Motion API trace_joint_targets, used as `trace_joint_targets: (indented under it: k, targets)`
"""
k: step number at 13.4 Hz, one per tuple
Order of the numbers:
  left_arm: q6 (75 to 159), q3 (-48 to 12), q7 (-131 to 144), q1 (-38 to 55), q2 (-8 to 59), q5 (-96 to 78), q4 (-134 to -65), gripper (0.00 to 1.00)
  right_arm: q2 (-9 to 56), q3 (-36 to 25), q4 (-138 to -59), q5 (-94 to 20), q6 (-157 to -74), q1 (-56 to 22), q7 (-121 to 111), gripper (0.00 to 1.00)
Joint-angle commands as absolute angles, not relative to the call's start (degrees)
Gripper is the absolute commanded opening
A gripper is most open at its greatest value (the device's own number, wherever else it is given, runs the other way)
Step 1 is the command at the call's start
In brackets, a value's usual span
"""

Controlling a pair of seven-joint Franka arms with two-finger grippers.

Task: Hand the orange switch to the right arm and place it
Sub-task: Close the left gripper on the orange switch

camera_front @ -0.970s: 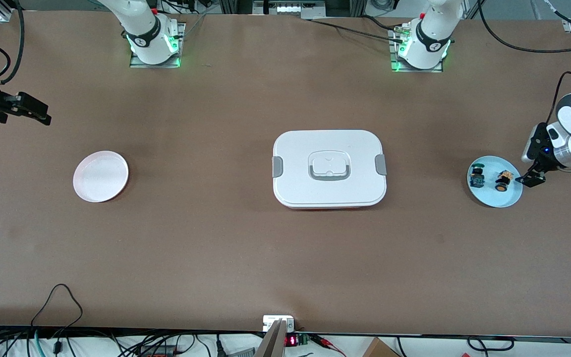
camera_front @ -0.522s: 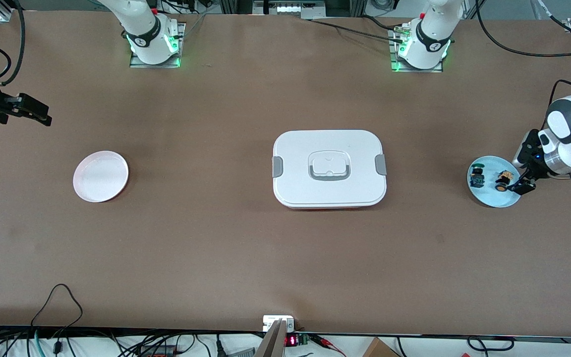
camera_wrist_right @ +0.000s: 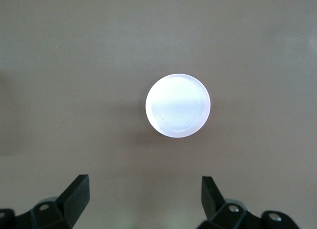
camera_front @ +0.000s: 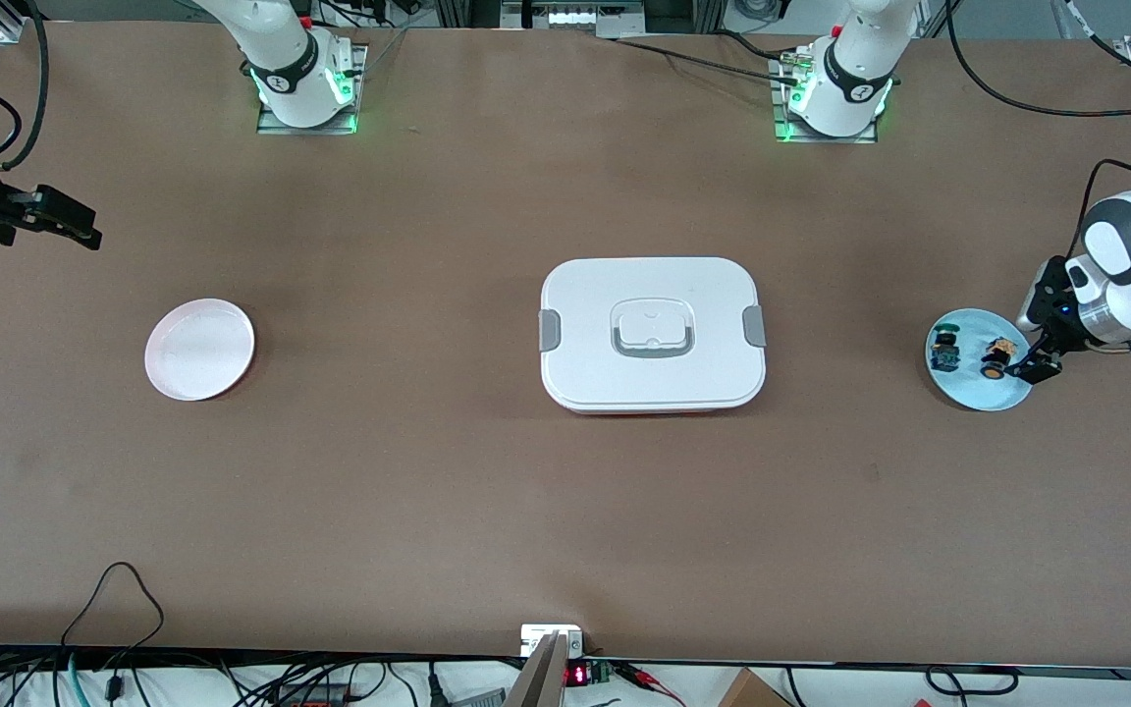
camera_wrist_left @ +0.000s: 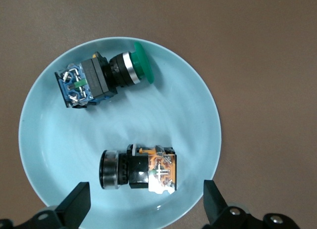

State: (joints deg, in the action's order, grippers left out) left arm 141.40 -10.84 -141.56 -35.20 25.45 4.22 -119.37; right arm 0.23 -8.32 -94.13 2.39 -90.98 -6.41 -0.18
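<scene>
The left gripper point(camera_front: 1035, 370) hung with its fingers spread wide and nothing between them, low over the edge of the pale blue plate point(camera_front: 1007, 395) at the left arm's end of the surface point(camera_front: 565, 491). The right gripper point(camera_front: 65, 224) waited, likewise spread and empty, above bare surface at the right arm's end, with the white plate point(camera_front: 199, 350) in its wrist view.

Between the two plates sat the largest item, a white lidded container point(camera_front: 652, 334) with grey latches. On the blue plate lay two push-button switches, well apart: the green-capped switch point(camera_wrist_left: 101, 76) with its blue body, and the orange switch point(camera_wrist_left: 139, 168), on its side, cap toward the plate's rim.

The risk, as I judged it, lay in the grasp. The orange switch lay just ahead of the open fingers rather than between them, so closing without advancing would miss it. Being round at the cap end, it could roll or skid on the smooth plate, or be nudged into the green one.
</scene>
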Motion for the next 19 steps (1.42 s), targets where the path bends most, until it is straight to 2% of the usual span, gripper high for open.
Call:
trace_joint_targets:
  k: [1, 16, 17, 18, 19]
  targets:
    - [142.12, -11.95, -143.44, -36.21, 25.93, 2.99, -119.27, 1.0, 0.62, -8.26, -92.9, 1.76, -89.82, -5.98, 0.18, 1.0]
    - [146.95, -12.83, -143.35, -37.09, 29.62, 2.99, -118.92, 1.0, 1.05, -8.35, -92.9, 1.76, -89.91, -5.45, -0.26, 1.0]
    - [146.95, -12.83, -143.35, -37.09, 29.62, 2.99, -118.92, 0.97, 1.05, -8.35, -92.9, 1.76, -89.91, -5.45, -0.26, 1.0]
    - [146.95, -12.83, -143.44, -37.09, 29.62, 2.99, -118.92, 0.83, 1.05, -8.35, -92.9, 1.76, -89.91, -5.45, -0.18, 1.0]
    - [146.95, -12.83, -143.44, -37.09, 29.62, 2.99, -118.92, 0.65, 1.05, -8.35, -92.9, 1.76, -89.91, -5.45, -0.26, 1.0]
